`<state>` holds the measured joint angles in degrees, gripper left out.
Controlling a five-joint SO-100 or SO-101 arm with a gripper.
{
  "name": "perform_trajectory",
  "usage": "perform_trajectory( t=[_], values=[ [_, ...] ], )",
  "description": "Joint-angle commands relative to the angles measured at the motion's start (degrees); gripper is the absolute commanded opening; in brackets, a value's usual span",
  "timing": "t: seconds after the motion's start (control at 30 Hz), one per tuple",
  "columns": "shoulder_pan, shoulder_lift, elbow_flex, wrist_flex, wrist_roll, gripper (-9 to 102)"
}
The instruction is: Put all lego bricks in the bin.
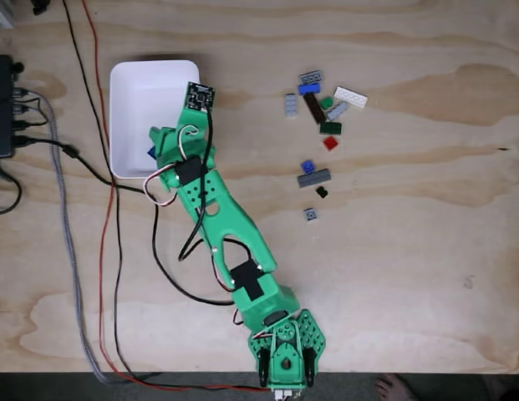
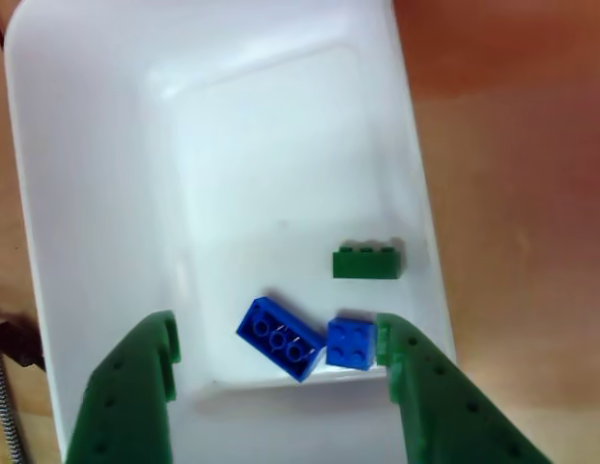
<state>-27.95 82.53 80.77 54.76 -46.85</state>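
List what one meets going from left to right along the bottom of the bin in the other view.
Left gripper finger → large blue brick → small blue brick → right gripper finger. The green brick lies farther up and overlaps the small blue one sideways, so it is left out.

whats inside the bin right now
In the other view the bin holds three bricks: a green one and two blue ones. The open tool hangs above; the near edge is covered.
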Motion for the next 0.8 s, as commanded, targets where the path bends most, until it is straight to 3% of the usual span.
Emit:
perform_trajectory(
  t=[0.0,0.13,0.77],
  values=[
    [17.8,17.2,6.2,-2.2,-14.2,22],
    [26.6,13.7,24.5,-15.5,-29.2,23],
    [31.9,-9.4,18.8,-28.7,-32.8,23]
  ],
)
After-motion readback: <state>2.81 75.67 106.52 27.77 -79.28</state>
